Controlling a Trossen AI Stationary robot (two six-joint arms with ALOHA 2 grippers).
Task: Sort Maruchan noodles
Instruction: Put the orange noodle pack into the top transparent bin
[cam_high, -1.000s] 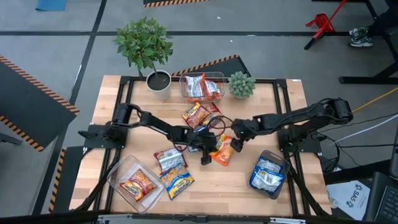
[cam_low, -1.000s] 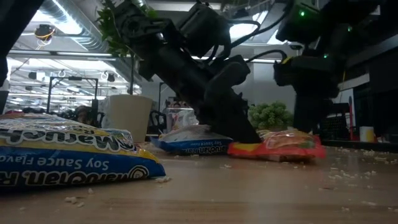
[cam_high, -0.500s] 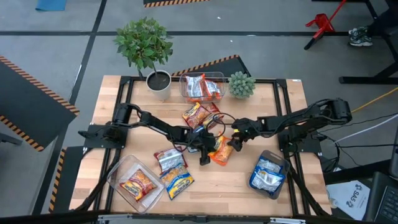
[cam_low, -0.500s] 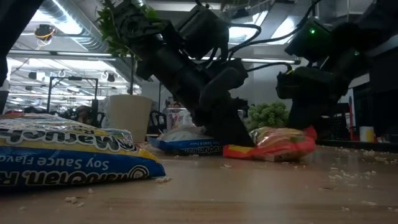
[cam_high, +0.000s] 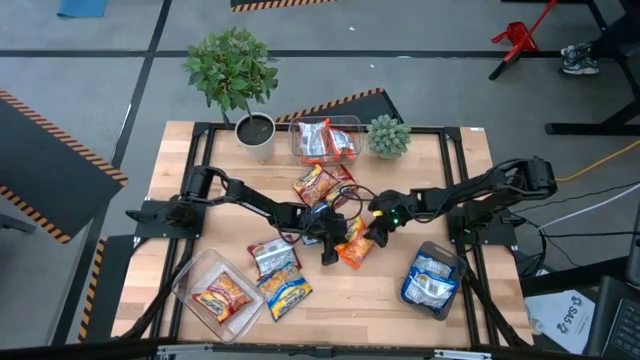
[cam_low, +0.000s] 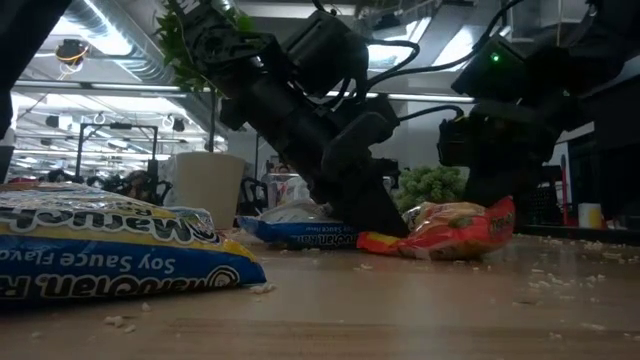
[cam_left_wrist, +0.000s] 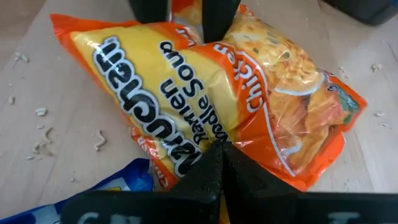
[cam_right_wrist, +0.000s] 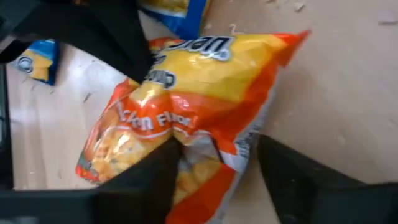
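An orange-and-yellow Maruchan packet (cam_high: 352, 250) lies at the table's middle, between my two grippers. My left gripper (cam_high: 330, 250) slants down onto its left end, fingers shut. My right gripper (cam_high: 375, 228) is closing on its right end. In the low view the packet (cam_low: 450, 232) tilts, its right end raised. A blue packet (cam_low: 300, 232) lies under the left arm. More packets lie loose: an orange one (cam_high: 318, 185), a red-and-grey one (cam_high: 272, 258) and a blue-and-yellow one (cam_high: 287, 292). My left gripper presses its shut fingertips (cam_left_wrist: 214, 163) onto the packet's left edge (cam_left_wrist: 186, 158), slanting down from the table's left. That end stays on the table. Whether the seam is between the tips cannot be told. My right gripper has the packet's right end (cam_right_wrist: 214, 152) between its two still-open fingers (cam_right_wrist: 155, 177), coming from the table's right. That end is lifted off the table and the packet tilts down toward the left gripper.
Three clear tubs stand around: one at the far edge (cam_high: 345, 125) with red packets, one near left (cam_high: 190, 275) with an orange packet, one near right (cam_high: 455, 262) with blue packets. A potted plant (cam_high: 255, 130) and a small green plant (cam_high: 388, 135) stand at the far edge. Crumbs litter the wood.
My right gripper has moved a little toward the left gripper, raising the orange packet's right end off the table. The packet now tilts and bunches up, while its left end stays down under the still left gripper.
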